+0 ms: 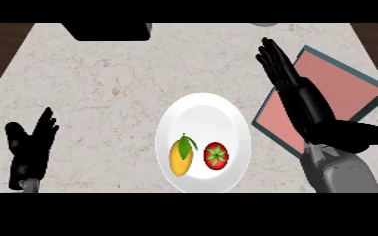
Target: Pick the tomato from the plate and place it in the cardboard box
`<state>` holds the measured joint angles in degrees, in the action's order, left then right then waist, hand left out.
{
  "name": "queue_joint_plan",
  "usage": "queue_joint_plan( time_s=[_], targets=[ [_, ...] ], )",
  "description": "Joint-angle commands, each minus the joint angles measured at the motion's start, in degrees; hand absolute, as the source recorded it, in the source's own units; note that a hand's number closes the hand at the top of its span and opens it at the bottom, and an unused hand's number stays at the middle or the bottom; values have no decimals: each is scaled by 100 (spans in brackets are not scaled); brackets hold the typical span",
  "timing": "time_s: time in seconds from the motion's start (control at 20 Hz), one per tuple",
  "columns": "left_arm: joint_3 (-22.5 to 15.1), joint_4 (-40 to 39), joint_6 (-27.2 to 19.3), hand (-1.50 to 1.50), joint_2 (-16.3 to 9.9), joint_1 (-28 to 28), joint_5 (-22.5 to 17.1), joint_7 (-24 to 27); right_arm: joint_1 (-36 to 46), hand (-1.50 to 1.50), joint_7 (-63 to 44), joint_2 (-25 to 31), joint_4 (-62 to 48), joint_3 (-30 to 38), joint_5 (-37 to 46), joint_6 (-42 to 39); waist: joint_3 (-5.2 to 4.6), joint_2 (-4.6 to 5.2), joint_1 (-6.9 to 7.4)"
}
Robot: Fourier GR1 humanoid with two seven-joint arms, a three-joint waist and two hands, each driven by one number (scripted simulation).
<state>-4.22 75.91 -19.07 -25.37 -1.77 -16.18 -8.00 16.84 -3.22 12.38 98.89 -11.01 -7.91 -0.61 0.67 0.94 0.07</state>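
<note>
**Tomato on the plate, both my hands open**

The tomato sits on the lower right part of a white plate, red with a green star-shaped top facing up. Just beside it on its left lies a yellow mango with a green leaf, the two close together but not clearly touching. The upper half of the plate is bare. The plate rests on a pale marbled worktop, near the middle of the view.

My right hand is raised over the worktop to the right of the plate and above it in the view, fingers straight and close together, holding nothing. It is well apart from the tomato. Beneath that hand and forearm lies the cardboard box, seen from above as a pinkish-red inside with a dark rim, set at a tilt to the right of the plate.

My left hand rests at the lower left edge of the view, fingers up and relaxed, holding nothing.

A dark block stands at the far edge of the worktop, upper left.
</note>
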Motion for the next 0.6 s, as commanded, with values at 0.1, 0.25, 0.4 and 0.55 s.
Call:
queue_joint_plan(
  time_s=[0.1,0.25,0.4,0.55],
  targets=[
    [-291,519,456,0,-304,482,369,554,-237,-150,-539,175,631,512,1067,1367,-91,-245,-481],
    [-392,989,686,0,-653,860,660,983,-453,-150,-688,419,910,1048,1635,2023,-109,-518,-1168],
    [-496,1139,1052,0,-784,847,598,1073,-1304,-150,-1528,1021,842,941,2642,2132,-133,-369,-1092],
    [-736,1351,1152,0,-690,955,718,1204,-1930,-150,-1837,1050,1692,508,3562,2345,-118,-304,-847]
  ],
)
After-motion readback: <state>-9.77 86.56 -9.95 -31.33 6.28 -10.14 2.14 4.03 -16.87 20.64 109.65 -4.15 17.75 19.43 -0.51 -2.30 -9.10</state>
